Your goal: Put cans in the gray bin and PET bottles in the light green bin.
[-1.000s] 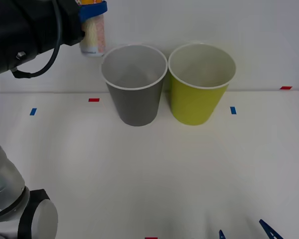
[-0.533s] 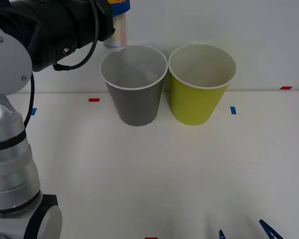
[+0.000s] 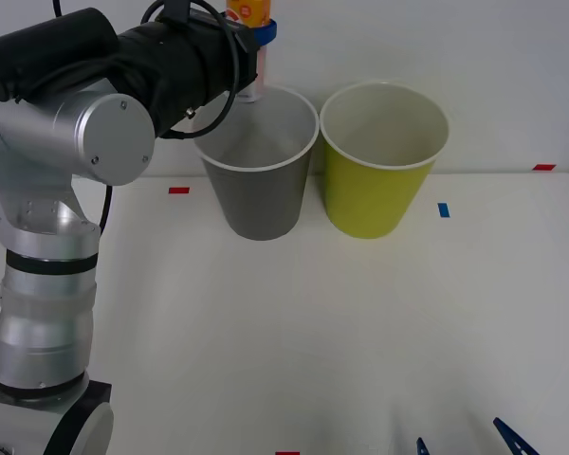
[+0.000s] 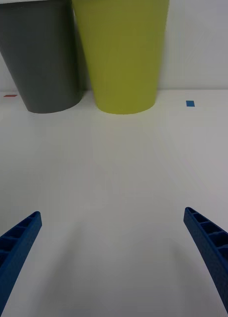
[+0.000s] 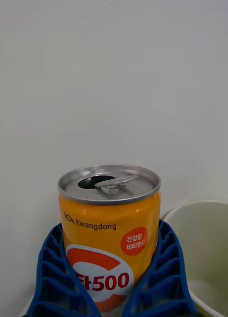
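Since the earlier frames, the left arm had swung rightward across the front view, carrying the can (image 3: 249, 13) from beyond the left side of the gray bin (image 3: 256, 180) to a position above that bin's rear left rim. Nearest the camera, the right gripper (image 4: 114, 257) hung low over the bare white table (image 3: 294, 341), its two blue ribbed fingers (image 4: 17, 247) spread wide apart with nothing between them; in the front view only their tips (image 3: 512, 438) appeared at the lower right edge. Farther out, the gray bin and the light green bin (image 3: 381, 171) stood upright side by side near the table's far edge, almost touching, the gray one on the left. Small red and blue tape marks (image 3: 178, 190) lay on the table around them. Farthest and highest, the left gripper (image 5: 106, 282) was clamped on the can, its blue fingers (image 5: 59, 277) pressed against both sides of the orange body. The can (image 5: 110, 223) was held upright, silver top up, its tab opening visible. A pale bin rim (image 5: 203, 223) showed just beside and below the can in the left wrist view.
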`<state>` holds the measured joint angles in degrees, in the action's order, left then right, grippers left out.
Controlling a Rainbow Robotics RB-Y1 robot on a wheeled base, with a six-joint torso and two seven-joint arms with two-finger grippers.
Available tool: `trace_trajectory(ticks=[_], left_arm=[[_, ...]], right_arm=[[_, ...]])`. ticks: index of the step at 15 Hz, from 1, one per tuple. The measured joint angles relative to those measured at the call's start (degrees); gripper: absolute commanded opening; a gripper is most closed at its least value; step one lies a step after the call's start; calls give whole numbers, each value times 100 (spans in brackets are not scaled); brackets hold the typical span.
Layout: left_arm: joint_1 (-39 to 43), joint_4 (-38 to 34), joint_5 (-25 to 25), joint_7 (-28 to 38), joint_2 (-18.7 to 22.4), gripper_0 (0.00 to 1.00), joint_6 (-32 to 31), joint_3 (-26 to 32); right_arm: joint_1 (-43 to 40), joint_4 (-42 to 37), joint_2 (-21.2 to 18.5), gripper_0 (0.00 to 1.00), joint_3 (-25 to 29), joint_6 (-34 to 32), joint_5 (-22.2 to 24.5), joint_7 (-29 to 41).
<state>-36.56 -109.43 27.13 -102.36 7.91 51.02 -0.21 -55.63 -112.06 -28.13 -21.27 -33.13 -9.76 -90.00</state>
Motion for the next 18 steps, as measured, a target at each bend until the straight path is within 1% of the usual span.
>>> trace_trajectory(ticks=[2, 4, 12, 13, 15, 16, 17, 18], left_arm=[[2, 405, 37, -2, 41, 0, -541, -153], [4, 613, 98, -1, 51, 0, -781, -261], [2, 651, 62, 24, 83, 0, -873, -280], [2, 691, 28, 30, 84, 0, -946, -299], [7, 880, -16, 48, 90, 0, -1309, -406], [8, 931, -11, 62, 104, 0, -1366, -439], [7, 944, 16, 70, 119, 13, -1381, -448], [3, 948, 35, 76, 132, 47, -1384, -452]], right_arm=[[0, 0, 0, 100, 0, 0, 0, 0], [0, 0, 0, 100, 0, 0, 0, 0], [0, 0, 0, 100, 0, 0, 0, 0], [0, 0, 0, 100, 0, 0, 0, 0], [0, 0, 0, 100, 0, 0, 0, 0], [0, 0, 0, 100, 0, 0, 0, 0], [0, 0, 0, 100, 0, 0, 0, 0], [0, 0, 0, 100, 0, 0, 0, 0]])
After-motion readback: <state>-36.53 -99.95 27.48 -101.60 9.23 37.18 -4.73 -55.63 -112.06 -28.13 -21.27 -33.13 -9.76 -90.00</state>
